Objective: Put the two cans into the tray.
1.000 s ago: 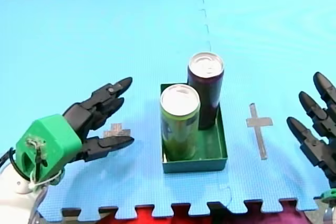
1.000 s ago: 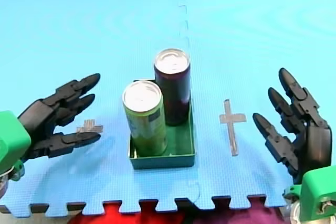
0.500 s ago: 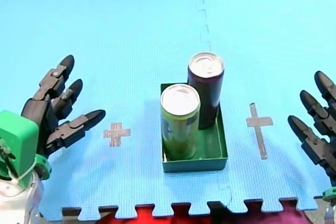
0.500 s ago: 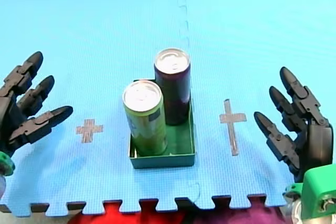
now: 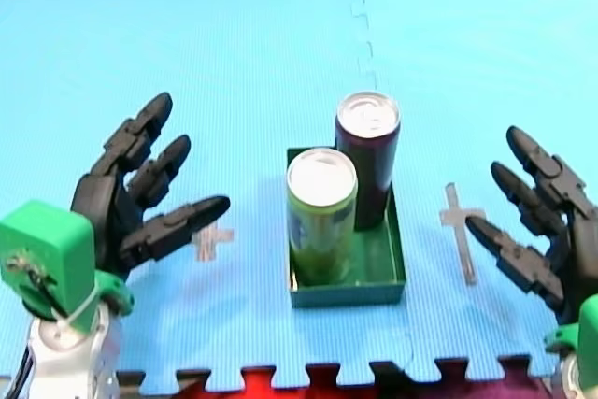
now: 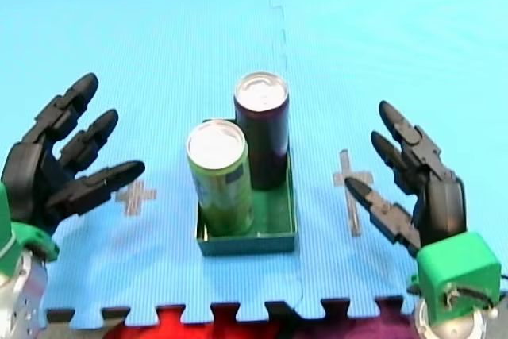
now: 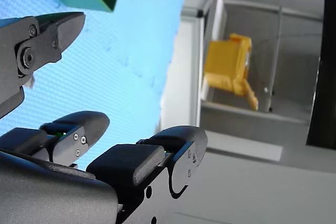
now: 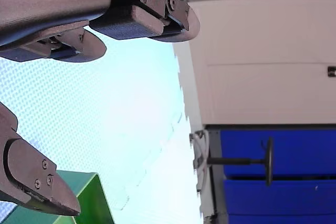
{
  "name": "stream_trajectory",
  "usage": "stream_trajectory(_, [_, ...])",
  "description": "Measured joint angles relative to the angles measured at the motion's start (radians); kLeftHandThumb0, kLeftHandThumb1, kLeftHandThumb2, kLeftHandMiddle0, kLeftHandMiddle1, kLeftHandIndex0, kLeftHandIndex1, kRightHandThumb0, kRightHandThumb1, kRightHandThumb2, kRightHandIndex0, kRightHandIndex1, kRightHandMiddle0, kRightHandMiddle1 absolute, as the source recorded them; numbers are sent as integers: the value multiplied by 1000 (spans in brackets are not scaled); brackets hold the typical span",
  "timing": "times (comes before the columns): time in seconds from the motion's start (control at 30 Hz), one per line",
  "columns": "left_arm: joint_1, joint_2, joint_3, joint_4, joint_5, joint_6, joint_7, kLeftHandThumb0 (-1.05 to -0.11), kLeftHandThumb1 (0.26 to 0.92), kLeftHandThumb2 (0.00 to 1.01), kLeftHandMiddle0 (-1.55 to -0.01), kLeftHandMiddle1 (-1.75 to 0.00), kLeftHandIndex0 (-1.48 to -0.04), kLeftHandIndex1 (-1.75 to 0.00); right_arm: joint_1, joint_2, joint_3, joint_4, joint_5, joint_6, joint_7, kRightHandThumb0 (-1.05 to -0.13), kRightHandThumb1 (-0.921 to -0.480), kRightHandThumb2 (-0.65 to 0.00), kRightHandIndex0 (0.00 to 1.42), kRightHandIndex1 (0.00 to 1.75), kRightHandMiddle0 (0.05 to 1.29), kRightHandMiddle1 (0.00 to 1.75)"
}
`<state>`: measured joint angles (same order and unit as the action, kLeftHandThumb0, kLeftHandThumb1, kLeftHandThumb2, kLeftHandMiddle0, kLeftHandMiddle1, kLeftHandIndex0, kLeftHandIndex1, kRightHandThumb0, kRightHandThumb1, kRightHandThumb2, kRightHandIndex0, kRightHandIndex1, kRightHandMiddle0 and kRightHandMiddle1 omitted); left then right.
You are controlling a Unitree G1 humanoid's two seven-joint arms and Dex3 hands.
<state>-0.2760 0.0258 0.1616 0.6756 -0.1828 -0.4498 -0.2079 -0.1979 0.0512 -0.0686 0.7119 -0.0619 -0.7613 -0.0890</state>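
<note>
Blue interlocking foam mat (image 5: 234, 63) is covering the whole work surface. Small green rectangular tray (image 5: 346, 294) is sitting mid-mat, near the front edge.

Both cans are standing upright inside the tray. Tall green can (image 5: 321, 221) with a silver top is occupying the near-left part. Dark purple can (image 5: 367, 170) with a silver top is standing just behind it at the far-right part. Can't tell whether the two are touching.

Two grey tape crosses are lying on the mat, one on each side of the tray. The left cross (image 5: 211, 244) is partly hiding behind the thumb of the left hand. The right cross (image 5: 464, 263) is being overlapped by the lowest finger of the right hand.

Robot's left hand (image 5: 131, 203) is hovering left of the tray, well apart from it, fingers uncurled and gripping nothing. Robot's right hand (image 5: 537, 226) is hovering right of the tray, also apart from it, likewise uncurled and gripping nothing.

First wrist view is showing the purple can's side and a corner of the tray.
</note>
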Motion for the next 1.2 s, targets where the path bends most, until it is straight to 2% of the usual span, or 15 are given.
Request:
stream_trajectory(0.2, [5, -16, -11, -4, 11, -12, 1, -685, 585, 3, -556, -28, -533, -20, 0, -1, 7, 0, 1, -1, -2, -672, -740, -1, 676, 4, 599, 3])
stream_trajectory(0.47, [9, -27, -16, -19, 19, -10, 5, -693, 594, 4, -586, -25, -569, -16, -4, 7, 17, -3, 0, 4, -6, -646, -745, -2, 678, 2, 600, 1])
stream_trajectory(0.77, [12, -19, -18, -15, 34, -26, 5, -710, 606, 4, -611, -20, -596, -11, -3, 6, 14, -2, 10, 3, -2, -619, -750, -2, 676, 0, 600, 0])
stream_trajectory(1.2, [19, -7, -18, -5, 41, -55, -9, -765, 618, 3, -645, -17, -623, -6, 3, 2, 8, -9, 11, 3, -2, -608, -759, -2, 676, 1, 602, 0])
